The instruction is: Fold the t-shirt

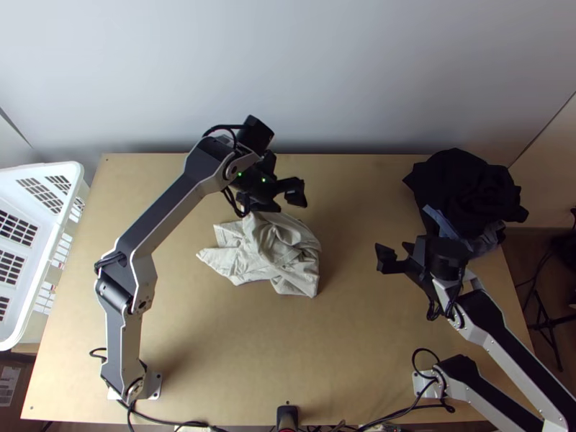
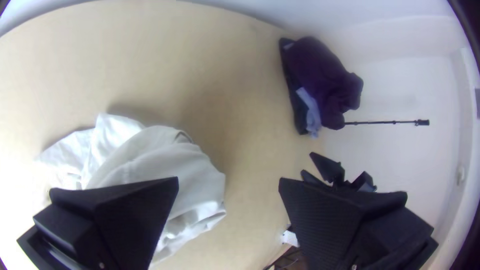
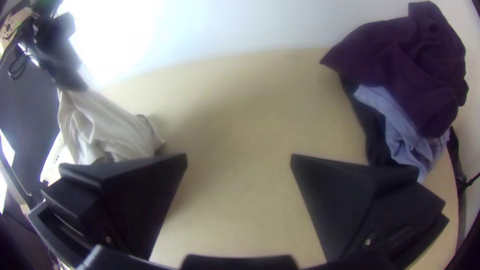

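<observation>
Reading the top view as a clock centred on the table, with twelve at the far side, the light wooden table [image 1: 345,345] takes up most of the room. The left arm [image 1: 162,212] stands at eight o'clock and reaches up toward twelve; the right arm [image 1: 504,345] comes in from four o'clock.

The white plastic basket [image 1: 54,241] is at the table's side, between nine and ten o'clock. At two o'clock sits a heap of dark clothes [image 1: 461,191], dark purple in the wrist views, with a crumpled light blue cloth [image 1: 450,225] poking out on its six o'clock side.

The pale t-shirt [image 1: 277,248] lies near the middle of the table, a little toward twelve. It is bunched and wrinkled, with one flatter corner pointing to nine o'clock and another end hanging toward five.

The left claw [image 1: 282,203] is at the t-shirt's twelve o'clock edge, its fingers [image 2: 132,210] wide apart in the left wrist view, with nothing gripped between them. Whether it touches the cloth, I cannot tell.

The right claw [image 1: 394,252] is at three o'clock from the t-shirt, well apart from it, between it and the heap. Its fingers [image 3: 340,200] are spread wide too, with bare table seen through the gap.

Smallest is a black gadget [image 1: 287,416] at the table's near edge, at six o'clock, beside some cables [image 1: 165,420].
</observation>
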Robot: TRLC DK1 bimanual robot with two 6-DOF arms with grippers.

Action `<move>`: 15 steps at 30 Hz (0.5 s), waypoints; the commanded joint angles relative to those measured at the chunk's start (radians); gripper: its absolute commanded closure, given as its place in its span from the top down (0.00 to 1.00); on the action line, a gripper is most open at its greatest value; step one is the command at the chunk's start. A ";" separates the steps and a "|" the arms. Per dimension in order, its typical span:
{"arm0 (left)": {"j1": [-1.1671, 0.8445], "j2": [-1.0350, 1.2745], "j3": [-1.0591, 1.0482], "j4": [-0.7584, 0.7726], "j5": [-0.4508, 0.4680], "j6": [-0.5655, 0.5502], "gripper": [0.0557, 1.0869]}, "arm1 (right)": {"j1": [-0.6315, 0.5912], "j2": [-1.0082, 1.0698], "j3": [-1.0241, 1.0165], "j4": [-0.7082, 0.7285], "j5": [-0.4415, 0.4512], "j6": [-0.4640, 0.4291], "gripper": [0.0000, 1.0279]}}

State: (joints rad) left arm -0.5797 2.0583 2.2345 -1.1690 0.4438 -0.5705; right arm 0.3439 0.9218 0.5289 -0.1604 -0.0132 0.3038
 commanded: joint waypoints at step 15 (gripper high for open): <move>0.044 -0.021 0.007 0.338 0.354 -0.339 0.95 | 0.020 -0.031 -0.006 -0.044 -0.004 -0.026 0.93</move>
State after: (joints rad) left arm -0.5751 2.0586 2.2402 -0.9482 0.7200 -0.7887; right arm 0.3618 0.9016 0.5156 -0.1837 -0.0166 0.2874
